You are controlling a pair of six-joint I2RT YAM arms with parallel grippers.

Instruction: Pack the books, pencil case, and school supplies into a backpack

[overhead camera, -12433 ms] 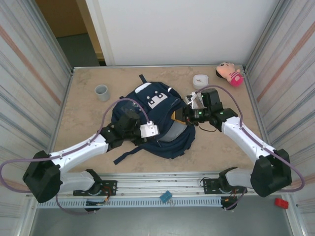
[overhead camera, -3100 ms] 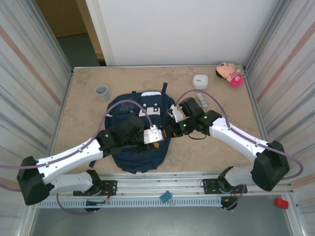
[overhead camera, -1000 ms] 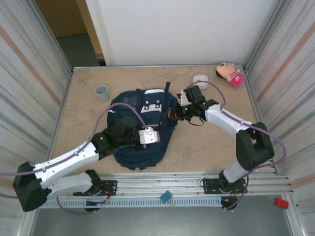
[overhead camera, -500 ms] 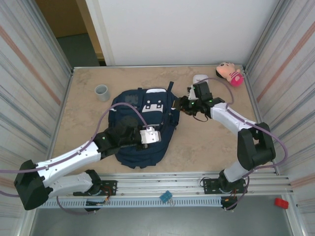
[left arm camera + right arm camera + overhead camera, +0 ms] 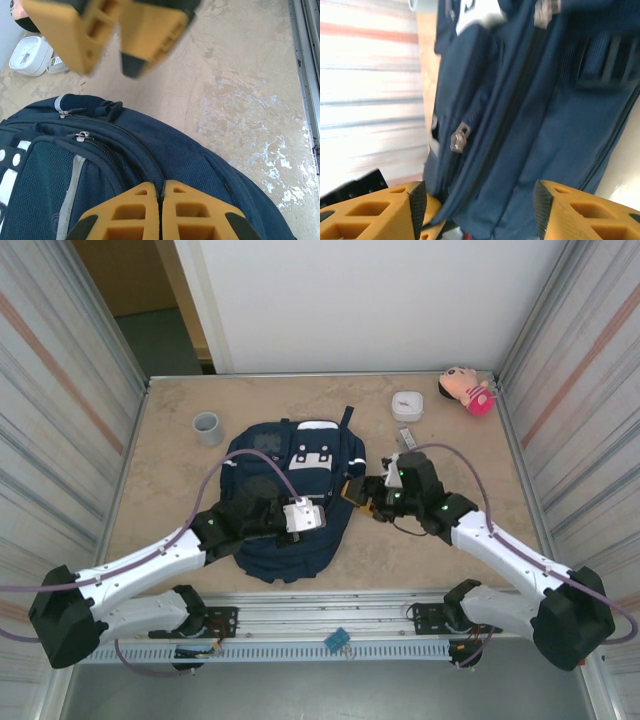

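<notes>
The navy backpack [image 5: 285,480] lies flat in the middle of the table, zips closed. My left gripper [image 5: 326,514] sits on its near right part, its jaws pressed together on a fold of the backpack's fabric [image 5: 165,165] along a zip line. My right gripper [image 5: 353,490] hangs open at the backpack's right edge, and its wide-apart fingers face the blue side panel [image 5: 520,140] and a metal zip pull [image 5: 459,136]. The grey-white bar [image 5: 406,436] lies on the table beyond it. The book and the pencil case are hidden.
A white rounded box [image 5: 406,405] and a pink plush toy [image 5: 466,390] sit at the back right. A grey cup [image 5: 207,427] stands at the back left. Metal walls close in both sides. Bare table [image 5: 240,100] lies right of the backpack.
My right arm has drawn back toward me, and its gripper has dropped from the backpack's upper right corner to its right edge. The left gripper has moved a little up and across.
</notes>
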